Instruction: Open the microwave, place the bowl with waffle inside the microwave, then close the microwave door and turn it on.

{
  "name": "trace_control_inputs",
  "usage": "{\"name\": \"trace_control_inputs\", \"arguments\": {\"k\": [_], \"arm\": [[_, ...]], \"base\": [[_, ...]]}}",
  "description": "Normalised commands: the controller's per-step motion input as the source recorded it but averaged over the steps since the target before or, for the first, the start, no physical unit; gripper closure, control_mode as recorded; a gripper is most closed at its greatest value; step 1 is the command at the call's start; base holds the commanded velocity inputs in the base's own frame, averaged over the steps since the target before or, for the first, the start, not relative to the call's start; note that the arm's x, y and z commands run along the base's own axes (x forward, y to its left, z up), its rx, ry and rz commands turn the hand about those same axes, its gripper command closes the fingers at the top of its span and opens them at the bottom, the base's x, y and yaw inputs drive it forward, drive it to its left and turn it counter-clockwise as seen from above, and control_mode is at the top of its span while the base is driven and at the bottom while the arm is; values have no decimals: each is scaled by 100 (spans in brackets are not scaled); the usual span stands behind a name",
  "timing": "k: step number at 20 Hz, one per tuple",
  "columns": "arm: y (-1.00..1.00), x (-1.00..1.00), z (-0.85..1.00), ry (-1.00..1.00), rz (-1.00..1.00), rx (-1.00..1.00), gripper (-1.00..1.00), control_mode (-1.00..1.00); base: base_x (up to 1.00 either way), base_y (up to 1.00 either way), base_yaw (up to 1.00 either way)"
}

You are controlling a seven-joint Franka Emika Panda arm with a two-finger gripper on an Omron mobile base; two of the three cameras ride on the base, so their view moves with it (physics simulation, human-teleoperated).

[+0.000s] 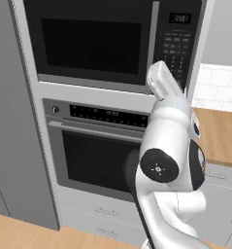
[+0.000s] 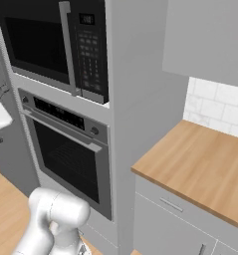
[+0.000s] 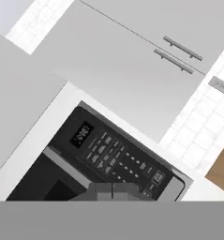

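Now our fingers (image 3: 112,191) are clenched together with nothing between them, their dark tips meeting just below the microwave's keypad panel (image 3: 120,159) in the hand view. From the left base view, the white hand (image 1: 162,81) sits close in front of the lower corner of that panel, at the microwave's (image 1: 103,41) bottom edge. The microwave door (image 1: 91,39) is flush and closed, its dark glass facing out toward us; its grey bar handle (image 1: 154,44) runs vertically, long axis up and down, just beside the keypad. The small display (image 1: 179,18) sits at the panel's top. Directly under the microwave is the oven (image 1: 95,146), its horizontal handle (image 1: 95,132) crossing below a knob row. To the right of the appliance column, the wooden counter (image 2: 200,169) lies bare, with white tile (image 2: 217,107) behind it and a grey wall cabinet above.
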Motion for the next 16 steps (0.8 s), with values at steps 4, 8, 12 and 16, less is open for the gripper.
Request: {"name": "trace_control_inputs", "arguments": {"k": [4, 8, 12, 16], "arm": [[-37, -47, -63, -2, -1, 16, 100, -100], [-63, -15, -69, 0, 0, 22, 100, -100], [-47, 8, -38, -15, 6, 28, 100, -100], [-11, 35, -30, -16, 14, 24, 100, -100]], "base": [[0, 0, 0], [0, 0, 0], [0, 0, 0], [0, 0, 0]]}}
